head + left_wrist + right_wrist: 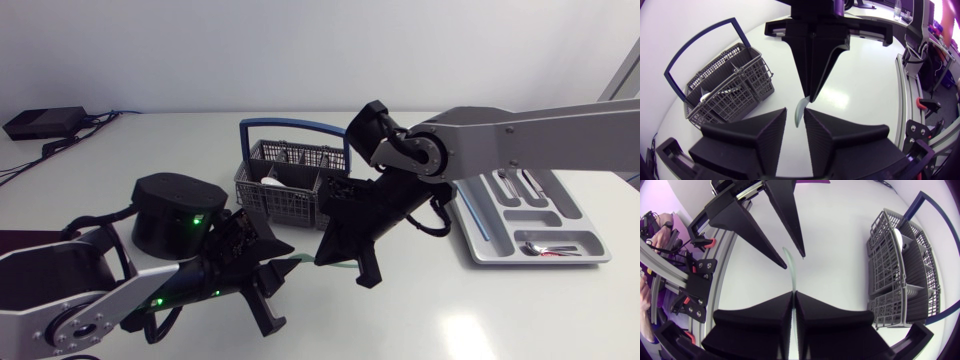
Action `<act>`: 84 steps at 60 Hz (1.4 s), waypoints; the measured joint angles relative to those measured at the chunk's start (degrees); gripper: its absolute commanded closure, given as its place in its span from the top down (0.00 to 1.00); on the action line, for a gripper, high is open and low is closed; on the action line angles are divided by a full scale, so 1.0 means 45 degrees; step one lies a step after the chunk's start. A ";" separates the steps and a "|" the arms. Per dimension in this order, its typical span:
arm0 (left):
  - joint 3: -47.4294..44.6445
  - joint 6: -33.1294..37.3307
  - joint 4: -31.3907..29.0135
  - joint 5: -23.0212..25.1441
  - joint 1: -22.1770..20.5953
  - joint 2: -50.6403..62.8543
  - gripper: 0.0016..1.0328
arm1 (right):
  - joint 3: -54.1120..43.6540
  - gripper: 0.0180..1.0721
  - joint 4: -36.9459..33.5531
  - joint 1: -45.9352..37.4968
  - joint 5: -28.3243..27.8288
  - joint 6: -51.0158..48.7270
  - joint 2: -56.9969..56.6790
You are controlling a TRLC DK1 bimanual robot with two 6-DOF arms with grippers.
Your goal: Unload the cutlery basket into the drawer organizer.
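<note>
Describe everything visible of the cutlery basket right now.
The cutlery basket is a grey plastic lattice box divided into compartments, with a dark blue hoop handle standing upright. It sits level on the white table, to the left of the drawer organizer. A white utensil lies in one compartment; other contents are unclear. In the wrist views it stands apart from the left gripper and right gripper; only the table visibly touches it from outside.

Head cam: fixed above table (450, 320), looks down, wide, whole scene in shot. L wrist cam: close behind left gripper (795, 111), faces right gripper (811, 96), cutlery basket (725, 85) off to one side. R wrist cam: same spot from opp. dir. All 3 share cutlery basket + pale utensil (790, 267).
</note>
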 measured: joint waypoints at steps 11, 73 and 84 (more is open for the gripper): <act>0.0000 -0.0005 0.0005 0.0340 0.0117 0.0000 0.04 | 0.0068 0.07 0.0087 0.0092 0.0000 0.0058 -0.0019; 0.3317 -0.2973 -0.4367 0.3789 0.2516 0.1593 0.03 | -0.4143 0.32 0.7198 0.2526 0.6465 0.0573 -0.2832; 0.3322 -0.3007 -0.4595 0.3910 0.2710 0.1666 0.03 | -0.4328 0.20 0.7771 0.2929 0.7179 0.0573 -0.2851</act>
